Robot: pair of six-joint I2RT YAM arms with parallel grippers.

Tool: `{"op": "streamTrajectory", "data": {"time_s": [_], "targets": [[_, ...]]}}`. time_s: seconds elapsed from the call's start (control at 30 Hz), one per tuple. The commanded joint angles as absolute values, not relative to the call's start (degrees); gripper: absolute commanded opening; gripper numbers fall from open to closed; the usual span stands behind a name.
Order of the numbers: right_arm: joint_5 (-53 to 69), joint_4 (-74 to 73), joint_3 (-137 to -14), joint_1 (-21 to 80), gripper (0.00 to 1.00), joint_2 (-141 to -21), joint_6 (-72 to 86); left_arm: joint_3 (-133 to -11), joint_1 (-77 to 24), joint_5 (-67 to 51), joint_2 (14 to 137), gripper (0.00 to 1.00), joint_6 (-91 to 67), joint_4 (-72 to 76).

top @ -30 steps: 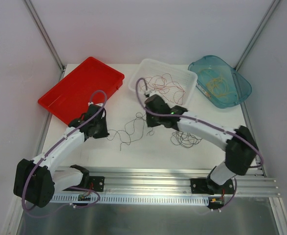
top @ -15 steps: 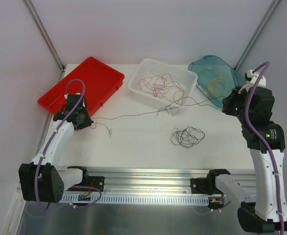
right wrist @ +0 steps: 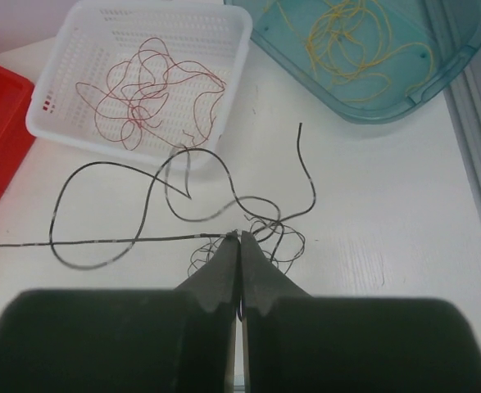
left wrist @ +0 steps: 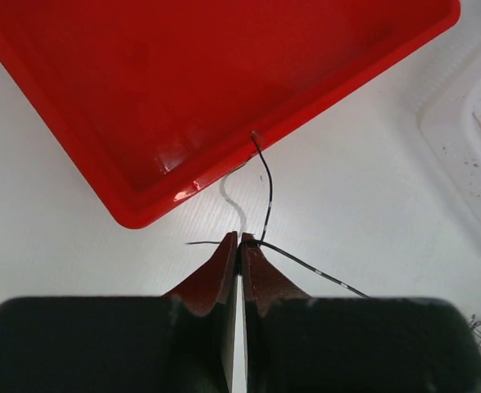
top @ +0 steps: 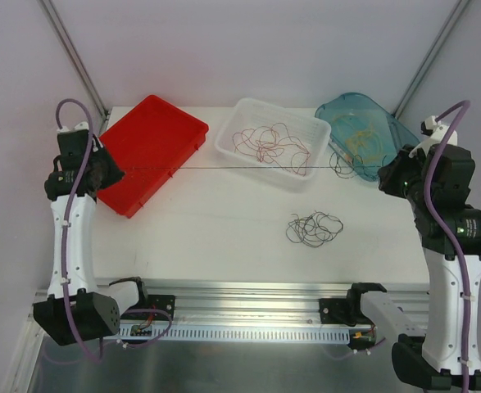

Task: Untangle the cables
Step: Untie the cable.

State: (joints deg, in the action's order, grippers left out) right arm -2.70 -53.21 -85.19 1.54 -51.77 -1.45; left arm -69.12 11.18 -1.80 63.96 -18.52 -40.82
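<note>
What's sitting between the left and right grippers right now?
One dark cable pulled taut from left gripper to right gripper, crossing the red tray, bare table and the front edge of the white basket: top view.

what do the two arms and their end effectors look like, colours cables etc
Both arms, left arm and right arm, have white tubular links and bulky black joint housings, with a thick purple hose looped along each. The left end effector and right end effector each have a black block body and two dark, wedge-shaped fingers tapering to points.

Left claw [left wrist: 240, 238] and right claw [right wrist: 240, 236] clamped closed, held wide apart.
</note>
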Motion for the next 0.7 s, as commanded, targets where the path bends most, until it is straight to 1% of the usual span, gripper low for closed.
{"op": "streamTrajectory", "data": {"time_s": [0.0,0.1,0.17,0.2,0.23,0.27,0.3,0.4,0.43,0.53,0.57,0.67], "targets": [[-10.3,-53.3,-88.4,0.2,0.01,-51.5,-2.5,-74.9,19.1,1.9,64.2,0.00,-15.3,-43.9],[-9.5,-52.9,-87.5,0.2,0.01,-51.3,-2.9,-80.1,21.7,0.6,65.4,0.00,-15.1,-44.7],[-4.9,-51.7,-86.7,0.2,0.01,-51.0,-4.0,-83.3,22.3,0.1,66.0,0.00,-15.1,-45.0],[-2.8,-51.4,-86.6,0.2,0.01,-51.0,-4.2,-83.8,22.2,-3.4,66.0,0.00,-15.9,-44.9],[3.0,-50.6,-86.3,0.1,0.01,-51.0,-4.7,-84.5,22.3,-6.2,65.9,0.00,-16.4,-44.8],[5.9,-50.2,-86.0,0.1,0.01,-51.1,-5.0,-84.4,22.2,-9.6,65.9,0.00,-17.0,-44.7],[8.3,-49.8,-85.4,0.3,0.01,-51.1,-4.9,-84.0,21.9,-16.4,65.8,0.00,-17.5,-44.2],[19.6,-46.8,-84.1,0.7,0.01,-51.1,-4.2,-80.0,17.3,-21.3,64.7,0.00,-17.3,-43.6],[21.3,-46.3,-83.9,1.2,0.01,-51.3,-3.8,-78.8,14.3,-21.6,64.2,0.00,-17.1,-43.3],[27.1,-45.1,-83.9,3.1,0.01,-52.2,-3.1,-73.6,9.6,-20.9,62.3,0.00,-16.7,-42.4],[28.1,-44.7,-83.8,3.8,0.01,-52.4,-3.0,-72.2,7.5,-20.9,61.9,0.00,-16.8,-42.0],[28.7,-43.3,-83.9,7.4,0.01,-53.1,-2.9,-66.8,5.8,-21.0,60.6,0.00,-17.4,-40.3]]}}
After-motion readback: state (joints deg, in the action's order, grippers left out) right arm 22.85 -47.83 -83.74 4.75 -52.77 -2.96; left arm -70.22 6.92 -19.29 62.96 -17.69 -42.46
